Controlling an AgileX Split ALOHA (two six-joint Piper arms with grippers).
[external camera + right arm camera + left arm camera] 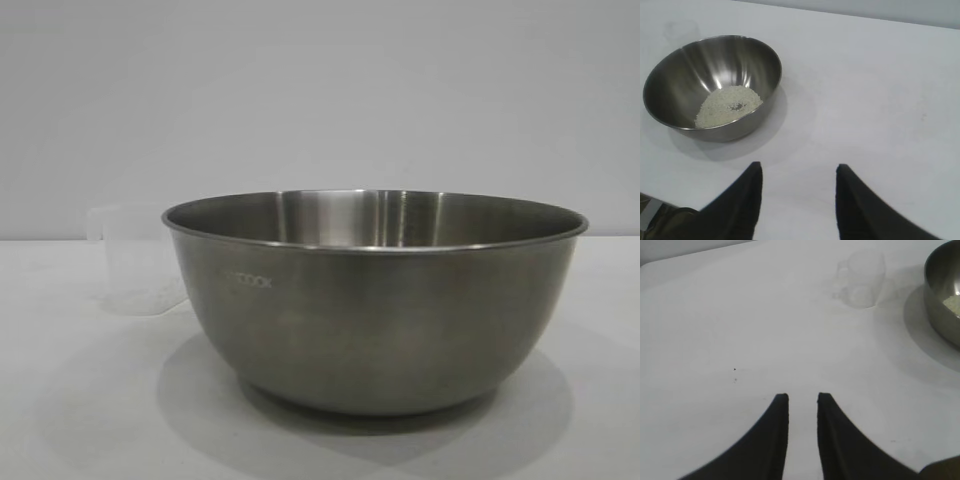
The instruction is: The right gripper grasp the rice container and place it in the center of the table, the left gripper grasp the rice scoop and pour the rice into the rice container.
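The steel rice container [375, 300] stands on the white table [80, 400], filling the middle of the exterior view. It holds a shallow heap of rice [727, 105] in its bottom, seen in the right wrist view, where the bowl [715, 87] stands apart from my right gripper. The translucent rice scoop [135, 260] stands upright just behind the bowl's left side; it looks empty in the left wrist view [860, 277]. My left gripper [803, 397] is open with a narrow gap, empty, well away from the scoop. My right gripper [799, 167] is open and empty over bare table.
A light grey wall [320, 90] stands behind the table. The bowl's edge [945, 295] shows at the side of the left wrist view with rice inside. Neither arm shows in the exterior view.
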